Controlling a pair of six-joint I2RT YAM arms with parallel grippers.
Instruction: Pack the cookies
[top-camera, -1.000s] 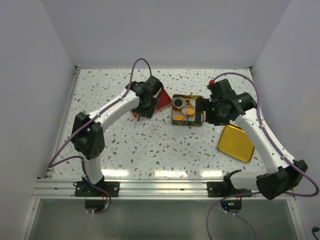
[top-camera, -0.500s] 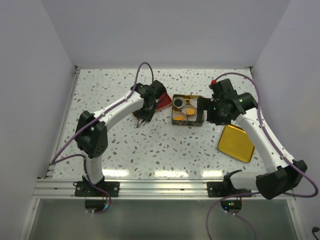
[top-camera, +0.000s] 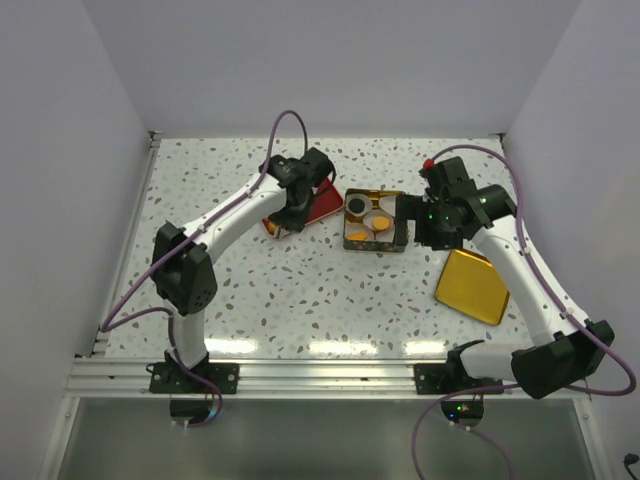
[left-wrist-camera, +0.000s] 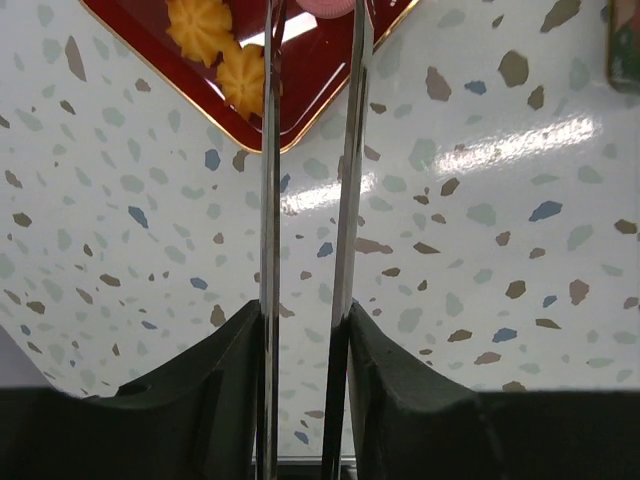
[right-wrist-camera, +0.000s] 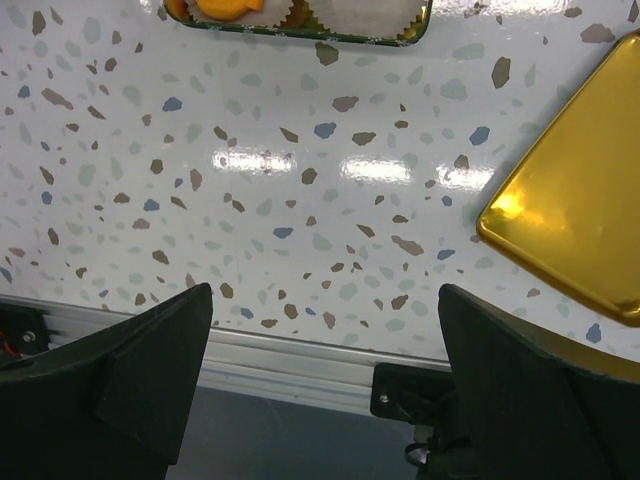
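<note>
on the speckled surface (top-camera: 300, 300), the red tray (left-wrist-camera: 300, 90) sits just left of the tin (top-camera: 375, 249). the left gripper (left-wrist-camera: 312, 30), the nearer, hangs over the tray, fingers drawn narrow and seemingly pinching the pink cookie (left-wrist-camera: 328, 5); two orange cookies (left-wrist-camera: 200, 22) lie just beside. the right gripper (right-wrist-camera: 325, 295) gapes wide by the tin.

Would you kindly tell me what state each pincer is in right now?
Left pincer: closed on the pink cookie.
Right pincer: open, holding nothing.
</note>
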